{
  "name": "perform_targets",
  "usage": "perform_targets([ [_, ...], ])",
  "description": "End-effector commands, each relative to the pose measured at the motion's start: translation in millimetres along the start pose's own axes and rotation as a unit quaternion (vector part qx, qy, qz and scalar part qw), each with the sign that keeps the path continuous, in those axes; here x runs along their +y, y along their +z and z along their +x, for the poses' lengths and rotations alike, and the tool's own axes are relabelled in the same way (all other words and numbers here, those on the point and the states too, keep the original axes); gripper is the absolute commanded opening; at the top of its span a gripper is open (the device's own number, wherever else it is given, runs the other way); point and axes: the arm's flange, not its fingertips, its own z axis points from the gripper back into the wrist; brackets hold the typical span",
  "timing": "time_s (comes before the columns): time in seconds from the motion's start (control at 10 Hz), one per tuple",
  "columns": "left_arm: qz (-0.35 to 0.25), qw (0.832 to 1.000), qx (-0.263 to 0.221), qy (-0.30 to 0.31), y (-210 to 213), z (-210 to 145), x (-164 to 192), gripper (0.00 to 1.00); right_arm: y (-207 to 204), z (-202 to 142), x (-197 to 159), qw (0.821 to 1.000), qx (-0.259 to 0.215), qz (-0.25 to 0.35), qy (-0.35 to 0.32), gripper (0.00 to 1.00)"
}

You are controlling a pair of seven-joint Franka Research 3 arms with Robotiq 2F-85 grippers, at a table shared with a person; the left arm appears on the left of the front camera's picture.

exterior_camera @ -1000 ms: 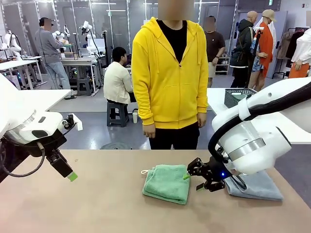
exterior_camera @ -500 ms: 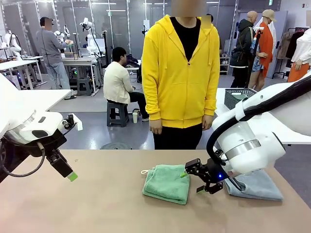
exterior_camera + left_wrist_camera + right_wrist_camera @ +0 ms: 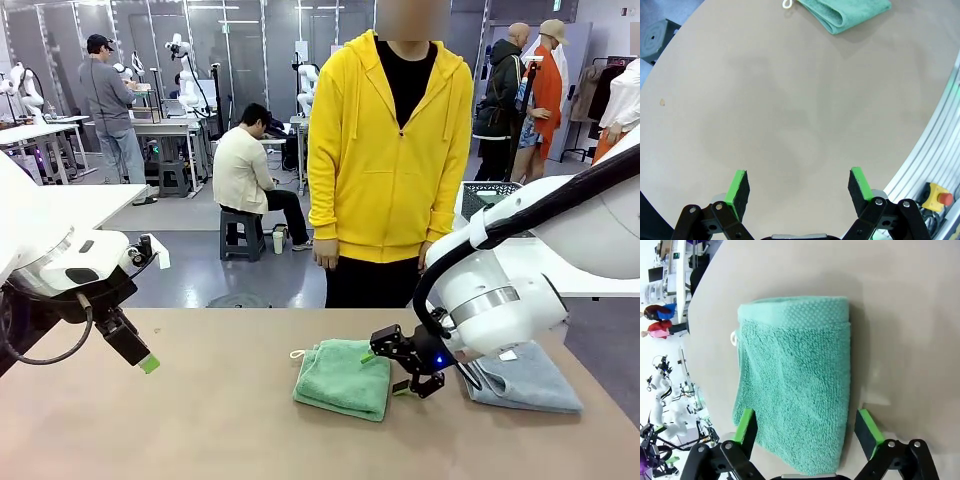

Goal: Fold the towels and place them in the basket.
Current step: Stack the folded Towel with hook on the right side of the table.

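Two towels on the table (image 3: 200, 420): one sea-green towel (image 3: 343, 377), folded, middle of the table; one grey-blue towel (image 3: 525, 378), folded, at the table's right side, white label showing on its far edge. Well apart from each other, right arm between them. One basket (image 3: 487, 198), dark mesh walls, on a white table behind the person, far right; mostly cut off by the right arm and the yellow hoodie (image 3: 390, 160), contents hard to make out.

Two grippers. Left gripper (image 3: 799, 186): jaws spread wide, nothing between them, bare tabletop under it; hangs at the table's left edge in front view (image 3: 135, 350), well away from both towels. Right gripper (image 3: 807, 430): jaws wide apart, straddling the near edge of the sea-green towel in the wrist view, green pads (image 3: 746, 424) either side of the cloth, not clamped on it. In front view sits at the green towel's right edge (image 3: 385, 372), low over the table; cannot tell whether pads touch the cloth.

Sea-green towel's white corner loop visible at its far-left corner. Grey-blue towel's left end hidden behind the right arm's wrist. Green towel cropped at the top of the left wrist view (image 3: 845, 14). One person opposite, hands down by the sides, head cut off at frame top.
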Motion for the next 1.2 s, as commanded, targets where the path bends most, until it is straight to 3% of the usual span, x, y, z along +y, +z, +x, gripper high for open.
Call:
perform_targets([
  [0.0, 0.011, 1.000, 0.004, 0.003, -1.2, 0.7, -2.6, 1.00, -14.2, 2.3, -2.6, 1.000, -0.002, 0.020, 0.010, 1.00],
  [0.3, 0.011, 1.000, 0.004, 0.003, -1.2, 0.7, -2.6, 1.00, -20.4, 6.5, 1.7, 0.999, -0.003, 0.031, 0.011, 1.00],
  [0.4, 0.011, 1.000, 0.004, 0.003, -1.2, 0.7, -2.6, 1.00, -21.0, 6.8, 2.2, 0.999, -0.004, 0.034, 0.014, 0.77],
  [0.6, 0.011, 1.000, 0.004, 0.003, -1.2, 0.7, -2.6, 1.00, -21.0, 7.5, 2.2, 0.999, -0.007, 0.043, 0.015, 0.18],
  [0.7, 0.011, 1.000, 0.004, 0.003, -1.2, 0.7, -2.6, 1.00, -20.2, 8.1, 2.5, 0.999, -0.007, 0.046, 0.015, 0.00],
  [1.0, 0.011, 1.000, 0.004, 0.003, -1.2, 0.7, -2.6, 1.00, -21.8, 9.1, 5.0, 0.999, -0.006, 0.043, 0.014, 0.04],
  [1.1, 0.011, 1.000, 0.004, 0.003, -1.2, 0.7, -2.6, 1.00, -22.5, 9.7, 6.1, 0.999, -0.007, 0.043, 0.015, 0.00],
])
